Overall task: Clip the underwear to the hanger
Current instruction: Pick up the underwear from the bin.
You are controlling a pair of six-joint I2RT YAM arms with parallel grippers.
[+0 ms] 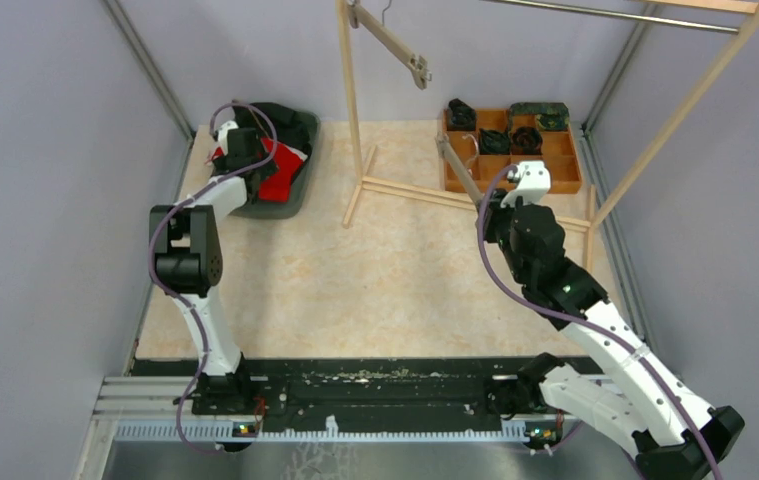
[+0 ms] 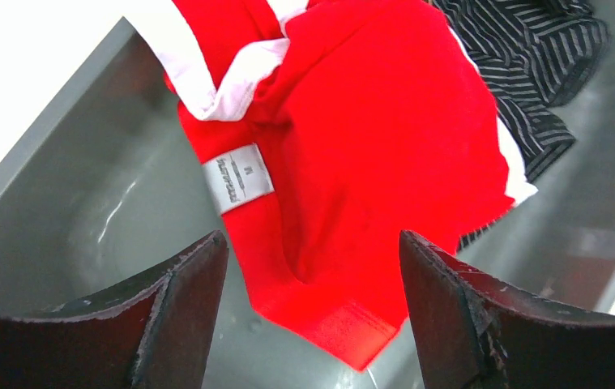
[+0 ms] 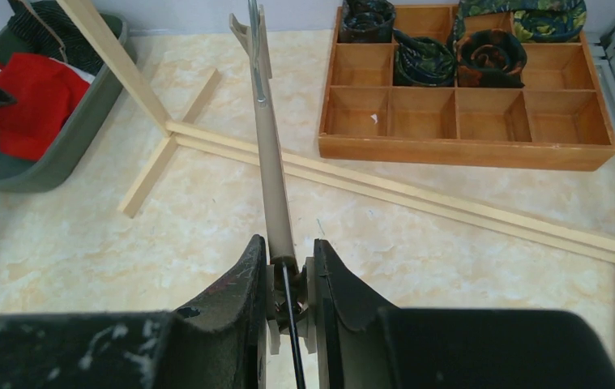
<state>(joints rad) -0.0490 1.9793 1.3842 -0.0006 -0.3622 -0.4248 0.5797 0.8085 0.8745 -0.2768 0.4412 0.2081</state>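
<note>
The red underwear (image 2: 369,146) with white trim lies crumpled in a grey bin (image 2: 85,203) at the far left (image 1: 280,175). My left gripper (image 2: 312,267) hovers just over it, open, its jaws straddling the garment's lower corner without touching. My right gripper (image 3: 290,267) is shut on the clip end of a beige hanger (image 3: 271,162), whose bar runs away from the jaws with its metal hook at the middle. From above, this hanger (image 1: 463,170) is held over the table to the right of centre, by the right gripper (image 1: 490,205).
A black striped garment (image 2: 523,57) shares the bin. A wooden rack's base (image 3: 417,198) crosses the table, and another hanger (image 1: 395,45) hangs from its upper rail. A wooden compartment tray (image 3: 466,150) with rolled ties sits at the back right.
</note>
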